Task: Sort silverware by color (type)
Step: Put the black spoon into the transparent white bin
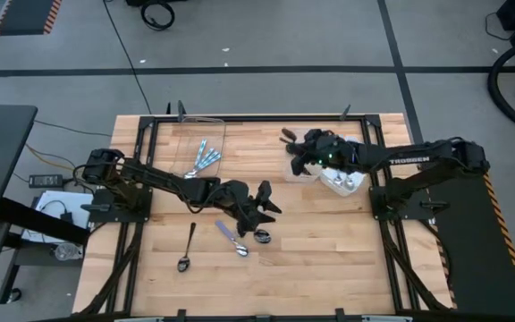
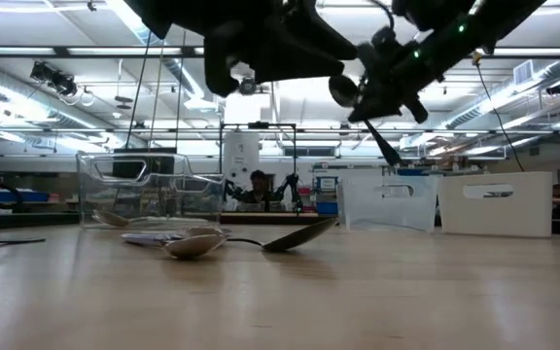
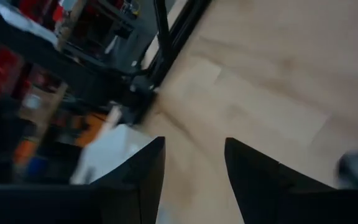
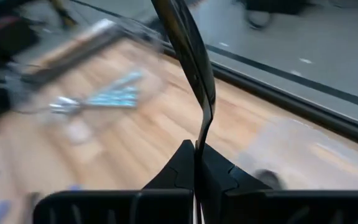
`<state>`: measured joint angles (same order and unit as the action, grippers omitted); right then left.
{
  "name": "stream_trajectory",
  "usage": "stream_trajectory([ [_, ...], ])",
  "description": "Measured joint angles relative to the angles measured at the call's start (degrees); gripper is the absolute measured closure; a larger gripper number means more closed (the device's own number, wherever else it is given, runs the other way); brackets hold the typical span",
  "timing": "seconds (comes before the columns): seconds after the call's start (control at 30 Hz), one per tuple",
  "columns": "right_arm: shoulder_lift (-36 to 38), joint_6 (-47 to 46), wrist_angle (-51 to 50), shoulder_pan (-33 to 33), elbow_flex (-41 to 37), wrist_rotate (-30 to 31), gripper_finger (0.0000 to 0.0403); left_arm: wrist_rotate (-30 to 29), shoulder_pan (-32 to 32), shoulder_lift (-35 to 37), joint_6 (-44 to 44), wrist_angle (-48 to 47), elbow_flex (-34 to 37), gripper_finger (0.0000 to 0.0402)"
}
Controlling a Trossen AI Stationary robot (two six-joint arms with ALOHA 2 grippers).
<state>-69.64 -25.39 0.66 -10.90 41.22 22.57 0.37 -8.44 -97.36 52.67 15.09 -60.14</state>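
Observation:
My right gripper (image 1: 296,154) hovers at the table's far right, shut on a dark spoon (image 4: 188,56). My left gripper (image 3: 194,168) stands open above the table's middle, nothing between its fingers. Just below it a dark spoon's bowl (image 1: 262,236) lies on the wood. A blue-handled silver spoon (image 1: 232,237) and another dark spoon (image 1: 188,249) lie flat toward the near left. Several blue-handled spoons (image 1: 206,157) lie together in a clear container (image 1: 195,132) at the far left. My right gripper pinches the dark spoon by the narrow part of its handle (image 4: 199,144) between its two fingers. The spoon sticks out past the fingertips, toward the table's far left. It is lifted clear of the table.
A second clear container (image 1: 304,170) and a white bin (image 1: 342,183) stand under and beside my right arm. Black frame rails (image 1: 240,117) run along the table's edges. There is bare wood along the near edge. A person (image 2: 258,185) shows in the room beyond.

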Motion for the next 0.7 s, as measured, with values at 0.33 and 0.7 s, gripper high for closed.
stream_trajectory([
  [0.33, -4.2, -1.7, -9.7, -9.5, 0.0, -3.3, 0.0392, 2.5, 0.3, 0.0, -28.9, -5.1, 0.0, 0.0230],
  [0.7, -11.8, -4.3, -10.4, -14.9, 0.0, -8.7, 0.0390, 0.7, 0.3, 3.2, -36.2, -14.7, 0.0, 0.0230],
])
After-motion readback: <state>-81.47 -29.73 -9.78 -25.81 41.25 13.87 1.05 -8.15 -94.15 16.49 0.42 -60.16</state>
